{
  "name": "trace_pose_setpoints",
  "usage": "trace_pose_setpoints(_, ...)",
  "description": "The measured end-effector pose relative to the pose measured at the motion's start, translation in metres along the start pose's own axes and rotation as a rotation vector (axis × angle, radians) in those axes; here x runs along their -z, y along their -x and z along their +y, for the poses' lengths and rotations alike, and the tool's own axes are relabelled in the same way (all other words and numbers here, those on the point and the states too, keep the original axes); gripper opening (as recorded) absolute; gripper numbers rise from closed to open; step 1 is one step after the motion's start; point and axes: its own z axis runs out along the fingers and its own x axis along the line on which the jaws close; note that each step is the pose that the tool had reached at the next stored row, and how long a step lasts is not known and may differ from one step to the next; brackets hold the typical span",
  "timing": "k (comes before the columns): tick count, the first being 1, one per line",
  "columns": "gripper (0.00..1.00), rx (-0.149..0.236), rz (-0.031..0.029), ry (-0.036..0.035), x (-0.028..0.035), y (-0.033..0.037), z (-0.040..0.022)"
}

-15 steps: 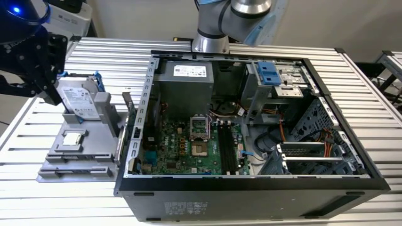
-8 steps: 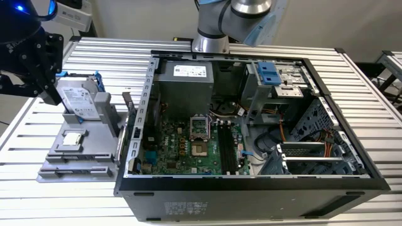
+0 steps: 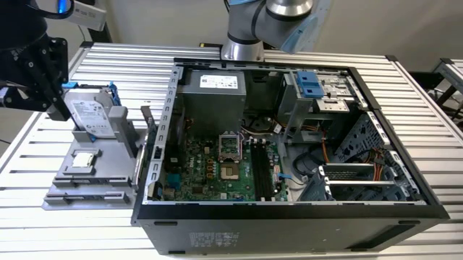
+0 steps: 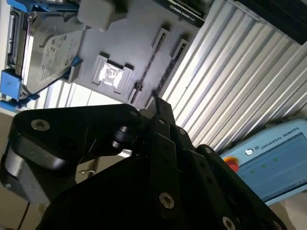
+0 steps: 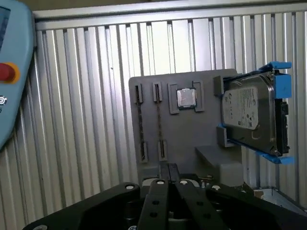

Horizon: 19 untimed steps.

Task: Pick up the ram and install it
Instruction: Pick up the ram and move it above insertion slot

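Closest to the lens in both wrist views is the black body of the gripper [image 5: 168,166], its jaws drawn together tip against tip and holding nothing. Just past the tips, a grey holder [image 5: 192,139] rests on the ribbed metal surface [image 5: 86,124]. The ram [image 5: 140,122] stands on edge in one of the holder's two narrow slots, showing as a thin speckled line between the slot's end brackets. A second thin dark line [image 5: 159,122] runs in the neighbouring slot, and I cannot tell whether that is another stick or the bare groove. The jaws are apart from the ram, their tips near one end of the pair of slots and closer to the second line than to the ram. Beside the slots the holder carries a small square silver chip [image 5: 186,97], and beyond that a hard drive [image 5: 249,115] in a blue frame. A light-blue pendant [image 5: 14,72] with a red button lies well apart from the holder. In the exterior view the gripper sits at the upper left of the frame, beside the hard drive. The open computer case [image 3: 289,216] lies in the middle, its motherboard [image 3: 217,173] and long black slots [image 3: 262,173] facing up.
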Motion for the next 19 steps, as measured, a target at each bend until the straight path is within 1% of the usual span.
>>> trace_pose_setpoints(4,0.00,0.073,0.0015,0.0008,0.0000,0.0000,-0.0001)
trace_pose_setpoints(7,0.00,0.119,0.0025,0.0014,0.0000,0.0000,-0.0001)
trace_pose_setpoints(11,0.00,0.121,0.0021,0.0012,0.0000,0.0000,0.0001)
trace_pose_setpoints(19,0.00,0.121,-0.0015,0.0012,0.0000,0.0000,0.0002)
